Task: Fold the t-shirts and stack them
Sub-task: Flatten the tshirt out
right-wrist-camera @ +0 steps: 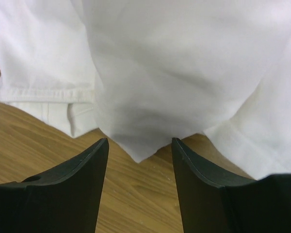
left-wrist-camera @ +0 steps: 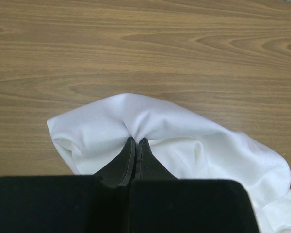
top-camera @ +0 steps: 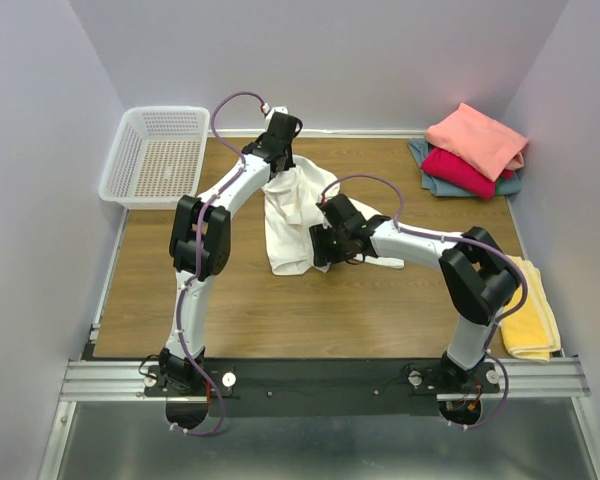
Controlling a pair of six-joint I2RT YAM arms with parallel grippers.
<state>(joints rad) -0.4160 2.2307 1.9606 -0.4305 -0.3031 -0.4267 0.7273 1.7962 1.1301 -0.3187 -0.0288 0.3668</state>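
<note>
A white t-shirt hangs bunched over the middle of the table. My left gripper is shut on its upper fold and holds it up; in the left wrist view the cloth puckers at the closed tips. My right gripper is open at the shirt's lower right edge. In the right wrist view a pointed corner of the white cloth hangs just ahead of the gap between the fingers, touching neither. Folded salmon-pink, crimson and grey-blue t-shirts lie stacked at the back right.
A white mesh basket stands at the back left, overhanging the table edge. A folded yellow cloth lies on the table's right side, beside the right arm. Bare wooden tabletop lies in front of the white shirt.
</note>
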